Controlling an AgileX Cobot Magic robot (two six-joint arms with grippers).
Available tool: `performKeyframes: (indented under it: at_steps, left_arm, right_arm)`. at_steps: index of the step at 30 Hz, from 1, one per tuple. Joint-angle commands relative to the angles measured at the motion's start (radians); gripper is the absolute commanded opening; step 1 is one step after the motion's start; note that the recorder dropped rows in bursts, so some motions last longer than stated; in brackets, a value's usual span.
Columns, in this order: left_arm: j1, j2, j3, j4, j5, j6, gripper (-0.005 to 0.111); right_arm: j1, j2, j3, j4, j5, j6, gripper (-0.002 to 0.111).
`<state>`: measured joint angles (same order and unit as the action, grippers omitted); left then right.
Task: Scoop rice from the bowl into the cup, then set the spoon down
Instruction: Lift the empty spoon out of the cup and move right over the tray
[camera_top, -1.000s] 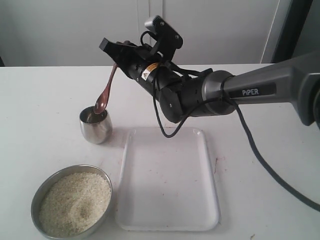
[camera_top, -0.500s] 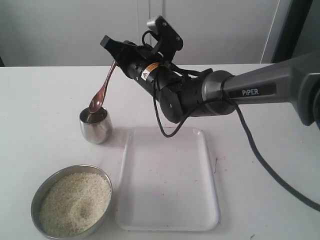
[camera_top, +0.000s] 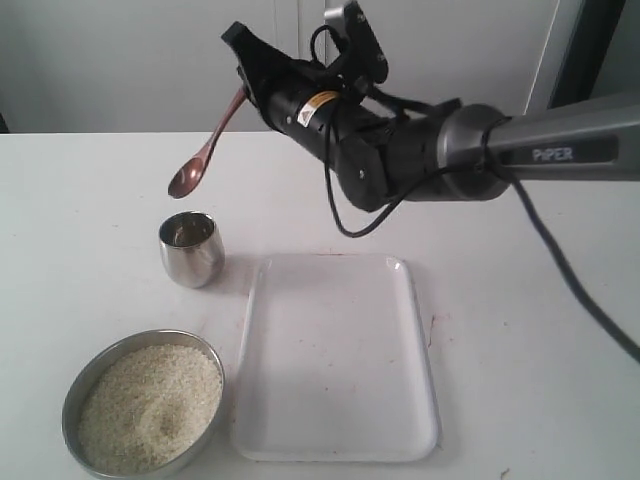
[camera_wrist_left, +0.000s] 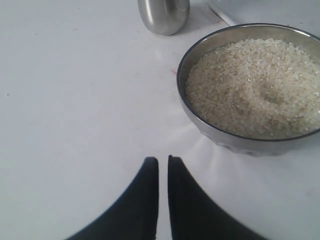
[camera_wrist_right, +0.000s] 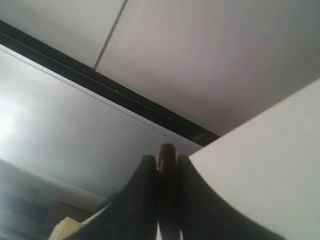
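A: Changed since a moment ago?
B: Lifted clear of cup (camera_top: 190, 248), upper left: spoon (camera_top: 212, 140) clamped in right end effector (camera_top: 242, 62), no longer dipping inside.
A: Meaning?
B: Pour probably done; back to bowl (camera_top: 75, 385), lower left, or set down. Left end effector (camera_wrist_left: 163, 162) narrow, empty.

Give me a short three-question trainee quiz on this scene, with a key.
1. True or false: the spoon sits inside the cup.
2. What holds the spoon? A. left fingers B. right fingers C. nothing
3. Fill in: the bowl holds ____.
Key: 1 false, it hangs in the air, clear of the cup. 2 B. 3 rice.
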<state>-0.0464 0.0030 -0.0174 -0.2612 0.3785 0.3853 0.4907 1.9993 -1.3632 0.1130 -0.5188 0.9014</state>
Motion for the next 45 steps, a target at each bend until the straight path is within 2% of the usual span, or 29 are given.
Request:
performKeyframes:
  at_steps: [1, 8, 15, 28, 35, 40, 45]
  left_arm:
    - [0.004, -0.003, 0.005, -0.007, 0.003, 0.004, 0.014]
    - [0.004, -0.003, 0.005, -0.007, 0.003, 0.004, 0.014]
    - [0.004, -0.003, 0.005, -0.007, 0.003, 0.004, 0.014]
    - [0.004, -0.003, 0.005, -0.007, 0.003, 0.004, 0.014]
    - [0.004, -0.003, 0.005, -0.007, 0.003, 0.004, 0.014]
    - [0.004, -0.003, 0.005, -0.007, 0.003, 0.004, 0.014]
    - [0.004, -0.003, 0.005, -0.007, 0.003, 0.004, 0.014]
  right_arm:
    - [-0.071, -0.078, 0.004, -0.065, 0.252, 0.003, 0.000]
    - [-0.155, -0.177, 0.004, -0.162, 0.543, -0.007, 0.000]
    - [-0.163, -0.227, 0.004, -0.125, 0.691, -0.254, 0.000]
    - [-0.163, -0.229, 0.004, 0.530, 0.918, -1.095, 0.000]
    - [-0.213, -0.229, 0.004, 0.814, 1.178, -1.507, 0.000]
    - [-0.291, -0.229, 0.004, 1.002, 1.327, -1.613, 0.000]
    - [-0.370, -0.199, 0.004, 1.118, 1.439, -1.594, 0.000]
